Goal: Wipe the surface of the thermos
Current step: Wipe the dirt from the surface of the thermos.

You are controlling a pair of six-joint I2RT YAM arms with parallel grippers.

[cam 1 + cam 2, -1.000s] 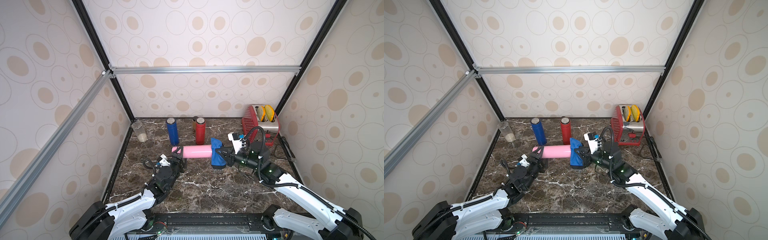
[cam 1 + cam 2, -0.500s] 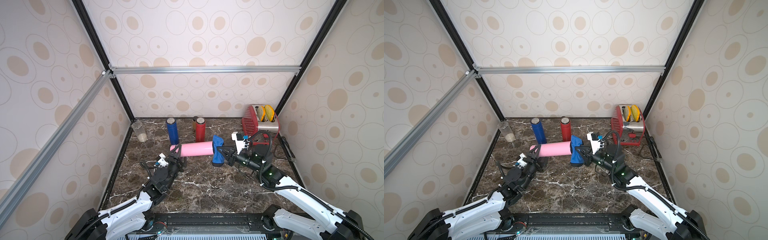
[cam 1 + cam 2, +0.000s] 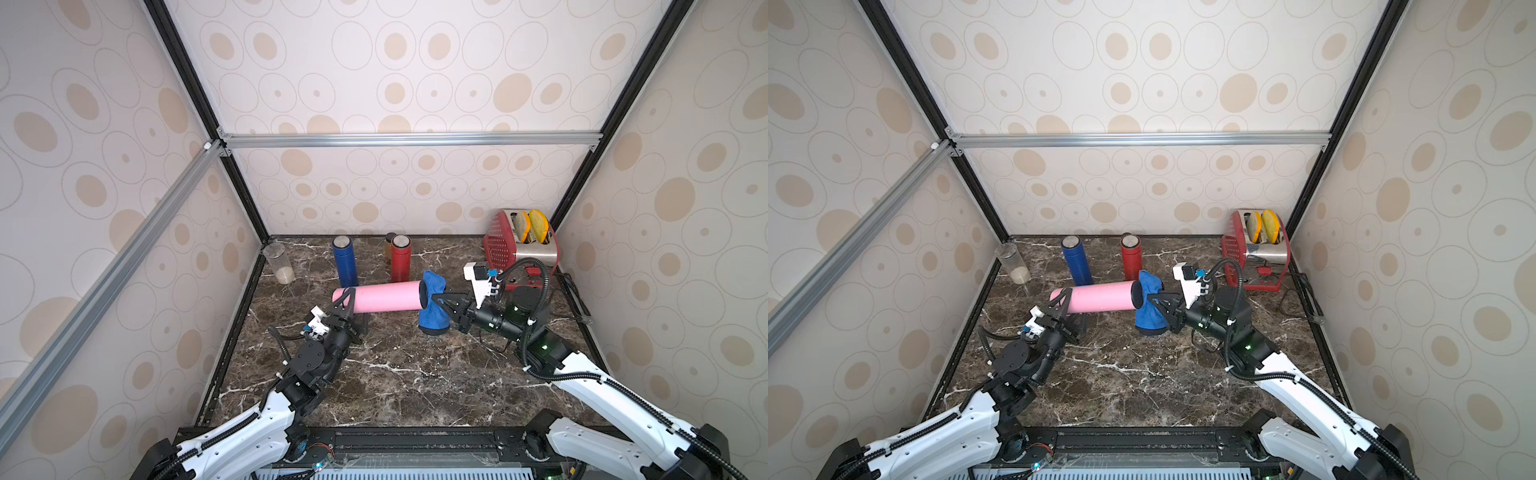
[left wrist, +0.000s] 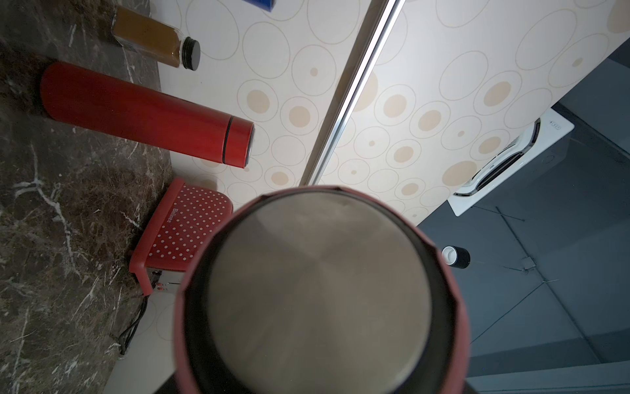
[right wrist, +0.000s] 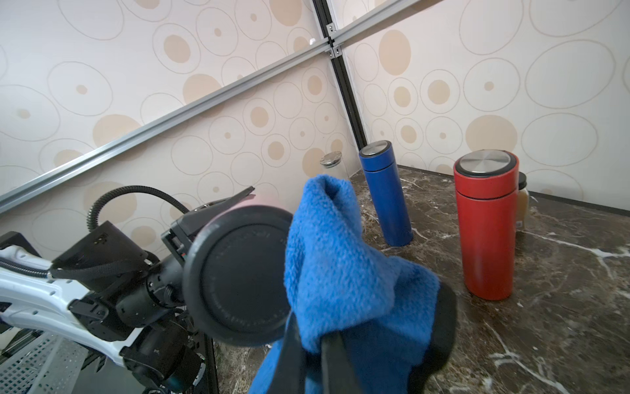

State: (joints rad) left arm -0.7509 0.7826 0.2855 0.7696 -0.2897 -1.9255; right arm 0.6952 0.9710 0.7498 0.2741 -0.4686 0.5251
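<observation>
A pink thermos point(image 3: 382, 296) point(image 3: 1100, 297) hangs level above the marble table, steel lid to the left and black base to the right. My left gripper point(image 3: 347, 300) point(image 3: 1061, 305) is shut on it near the lid. That lid point(image 4: 317, 293) fills the left wrist view and hides the jaws. My right gripper point(image 3: 437, 300) point(image 3: 1152, 300) point(image 5: 313, 337) is shut on a blue cloth point(image 3: 432, 309) point(image 3: 1150, 309) point(image 5: 341, 266). The cloth drapes against the thermos base point(image 5: 238, 276) and hangs down toward the table.
At the back stand a blue thermos point(image 3: 345, 262), a red thermos point(image 3: 401, 259) with an amber jar point(image 3: 390, 240) behind it, and a glass jar point(image 3: 279, 264) in the left corner. A red toaster point(image 3: 519, 245) holding bread sits back right, its cord running along the right wall.
The pink thermos has risen slightly in the left gripper. The right gripper and cloth have lifted a little with it, staying at the black base end.
</observation>
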